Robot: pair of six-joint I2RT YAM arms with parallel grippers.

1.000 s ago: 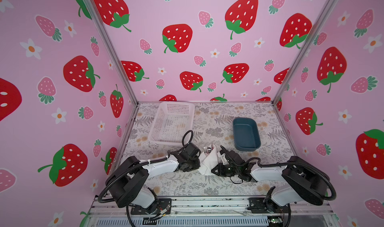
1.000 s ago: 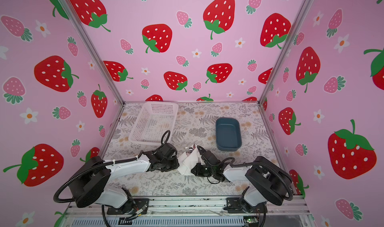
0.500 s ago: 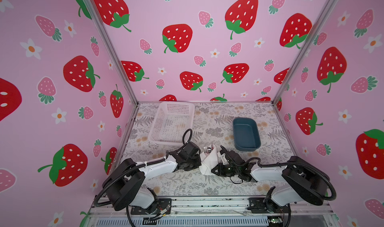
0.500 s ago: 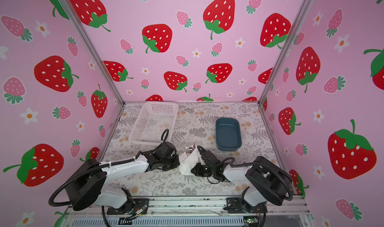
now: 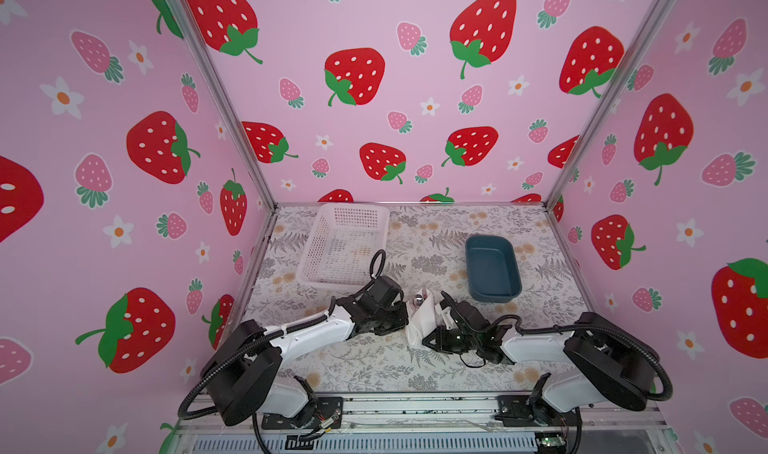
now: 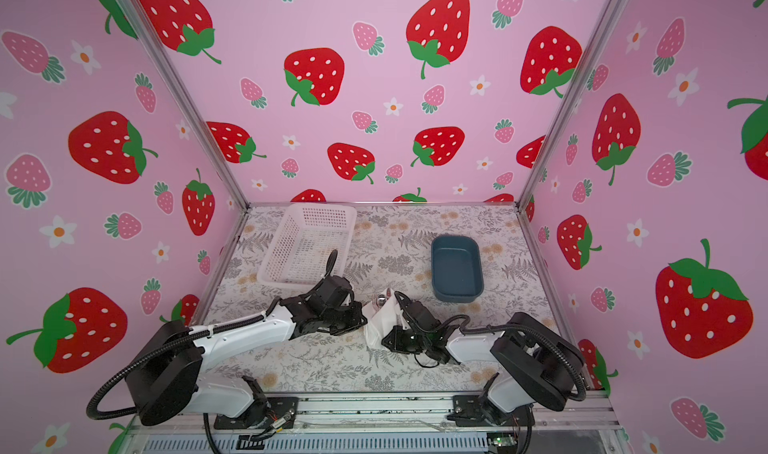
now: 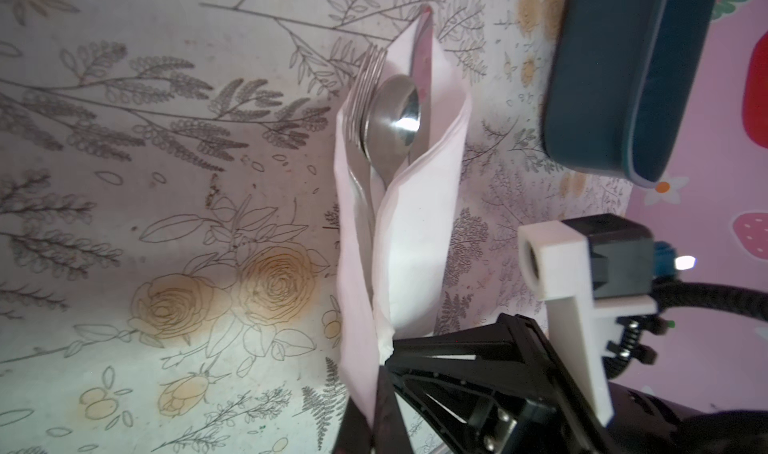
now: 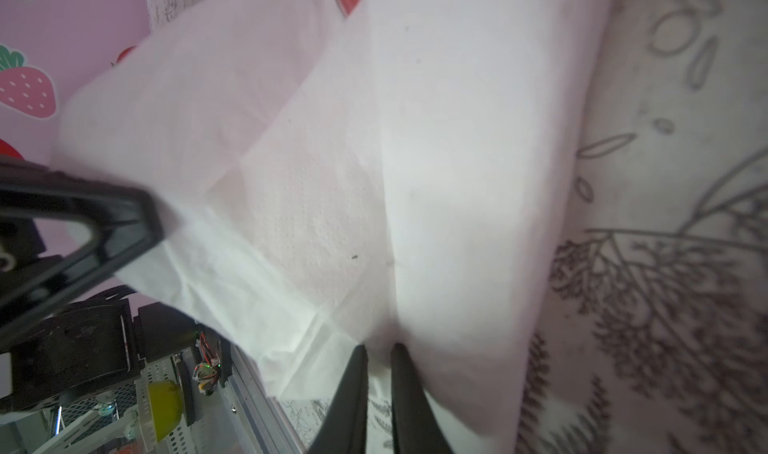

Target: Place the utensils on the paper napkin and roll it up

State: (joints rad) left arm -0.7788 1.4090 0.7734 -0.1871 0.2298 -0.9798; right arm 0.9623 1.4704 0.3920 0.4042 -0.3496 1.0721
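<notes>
Top views: the paper napkin is found folded round the utensils, lying between the worktop's centre and its front edge. Metal heads are seen sticking out at its rear end. It is flanked by the left gripper and the right gripper, both touching it near its front end. A white perforated basket is set at the rear left corner and a dark blue tub toward the right edge, both well apart from the napkin.

Left wrist: the fork and spoon are seen side by side inside the wrap, heads exposed. The left gripper is clamped tight on a narrow flap of the napkin.

Right wrist: the view is filled by the napkin, and its fold is pinched between the right gripper's nearly closed jaws. The utensils are almost wholly hidden here.
</notes>
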